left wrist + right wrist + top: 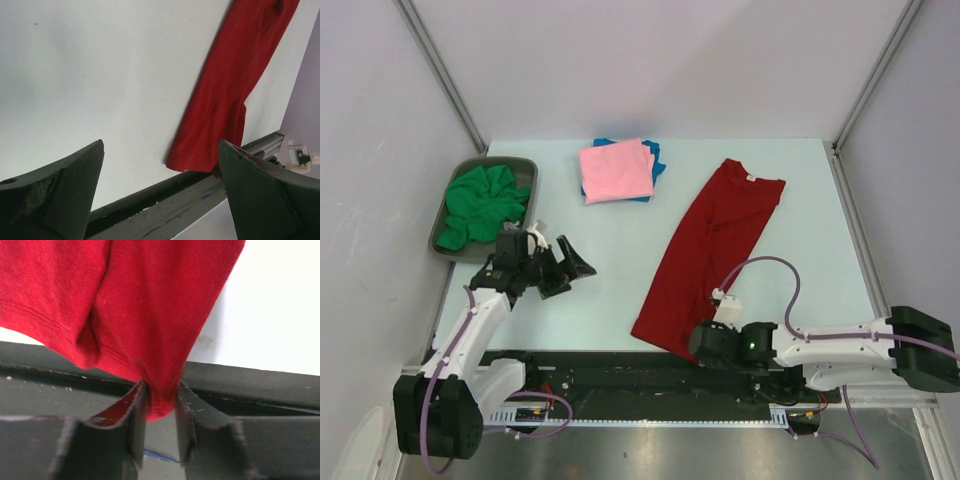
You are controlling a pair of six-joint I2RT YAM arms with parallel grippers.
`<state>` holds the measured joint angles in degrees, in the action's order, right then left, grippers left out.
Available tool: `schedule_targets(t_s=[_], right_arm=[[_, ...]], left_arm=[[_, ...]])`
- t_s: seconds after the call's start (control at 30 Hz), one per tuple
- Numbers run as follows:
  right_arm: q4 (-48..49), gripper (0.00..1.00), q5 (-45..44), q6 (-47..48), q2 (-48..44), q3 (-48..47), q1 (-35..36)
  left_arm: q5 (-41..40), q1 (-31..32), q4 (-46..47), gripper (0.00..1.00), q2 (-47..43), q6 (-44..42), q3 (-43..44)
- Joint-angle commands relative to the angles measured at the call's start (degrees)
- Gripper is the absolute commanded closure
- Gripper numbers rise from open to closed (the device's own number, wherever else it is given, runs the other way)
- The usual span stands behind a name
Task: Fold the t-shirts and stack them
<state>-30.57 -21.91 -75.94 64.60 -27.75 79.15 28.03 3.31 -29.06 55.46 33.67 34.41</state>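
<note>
Far left, the grey tray (517, 162) holds a crumpled green t-shirt (483, 203).

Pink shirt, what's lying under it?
A blue shirt peeks out past the pink shirt at its far and right edges; the rest, and anything beneath, is covered.

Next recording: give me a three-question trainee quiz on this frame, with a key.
1. True or false: the right gripper pinches the red t-shirt at its near end.
2. The green t-shirt is: A) folded flat; B) bunched in the grey tray; C) draped over the red one.
3. Fill in: the pink t-shirt lies folded on the ___ one.
Key: 1 true; 2 B; 3 the blue t-shirt.
</note>
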Motion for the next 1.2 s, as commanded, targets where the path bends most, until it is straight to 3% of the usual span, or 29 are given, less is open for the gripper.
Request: schedule_targets(t_s=[0.0,0.07,0.1,0.2,0.3,0.43,0.47,0.53,0.57,0.8,1.0,1.17], right_arm=[[-5.7,0.35,-4.3,-0.9,-5.4,-1.5,0.6],[-4.6,0.08,-4.5,1.2,-6.1,-4.0,0.6],[-4.1,0.01,-4.5,3.6,-5.9,-7.5,0.5],[-5.2,0.0,-6.9,8.8,-4.4,-14.4,0.0],[-5.7,0.0,-8.3,12.6,-4.8,-20.8,-5.3],[-4.1,0.0,-7.2,21.9,-7.5,-22.1,-23.0],[-3.4,0.0,-5.5,23.5,-7.1,-22.1,-31.6],[-1.2,0.0,-4.5,26.6,-6.0,-22.1,-39.4],[-0.6,0.0,-2.5,28.2,-4.8,-22.1,-47.5],[11.6,0.0,0.5,33.7,9.9,-22.1,-70.8],[20.3,0.0,7.1,33.1,19.2,-22.6,-80.3],[26.9,0.01,8.0,32.9,26.1,-22.7,-82.6]], left_arm=[[1.5,3.6,3.0,0.0,0.3,2.8,0.2],[0.0,6.9,3.0,0.0,0.7,3.2,1.0],[-0.3,7.8,3.1,0.0,1.1,3.6,1.9],[-0.3,10.4,3.8,0.0,1.7,4.1,3.7],[-1.0,12.3,3.7,0.0,3.6,4.0,6.2],[-0.9,13.0,4.6,0.0,6.1,3.9,7.3],[-0.8,13.0,5.1,0.0,6.8,3.8,7.4],[-0.8,13.0,5.5,0.0,7.6,3.6,7.2],[-0.7,13.0,5.7,0.0,7.8,3.6,7.1],[0.0,13.1,7.8,0.0,9.9,3.2,5.6],[0.6,13.1,8.3,0.0,11.9,2.0,5.7],[1.6,13.1,8.5,0.0,13.9,1.1,6.3]])
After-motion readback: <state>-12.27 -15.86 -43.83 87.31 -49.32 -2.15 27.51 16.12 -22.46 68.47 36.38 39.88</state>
